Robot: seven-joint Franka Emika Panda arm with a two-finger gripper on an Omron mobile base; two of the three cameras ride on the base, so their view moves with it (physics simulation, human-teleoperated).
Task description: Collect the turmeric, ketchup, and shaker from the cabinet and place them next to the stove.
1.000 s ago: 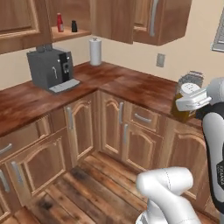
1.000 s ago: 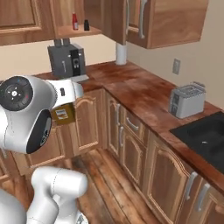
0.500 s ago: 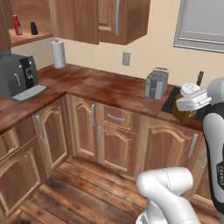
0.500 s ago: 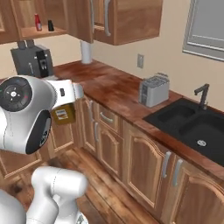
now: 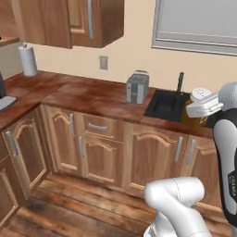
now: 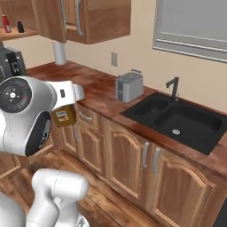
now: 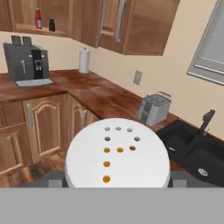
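My gripper (image 5: 202,107) is shut on the turmeric (image 5: 192,119), an amber jar with a white lid, and holds it in the air in front of the sink. The jar also shows under the white hand (image 6: 65,117), and its perforated white lid (image 7: 117,153) fills the lower hand view between the fingertips. The ketchup (image 6: 6,23) (image 7: 38,18) and the dark shaker (image 6: 20,27) (image 7: 51,25) stand side by side on the open cabinet's wooden shelf (image 6: 23,34) (image 7: 30,29), far to the left. The stove is out of view.
A steel toaster (image 5: 137,87) (image 6: 129,86) sits on the wooden counter (image 5: 88,97) beside a black sink (image 5: 165,105) (image 6: 177,119) with a dark faucet (image 6: 174,85). A paper towel roll (image 5: 28,60) and a coffee machine (image 7: 27,61) stand further left. Base cabinets line the floor below.
The whole picture has slid left, so the camera swung right: the coffee machine mostly left the left base view, and the toaster and sink came in. The jar stays gripped.
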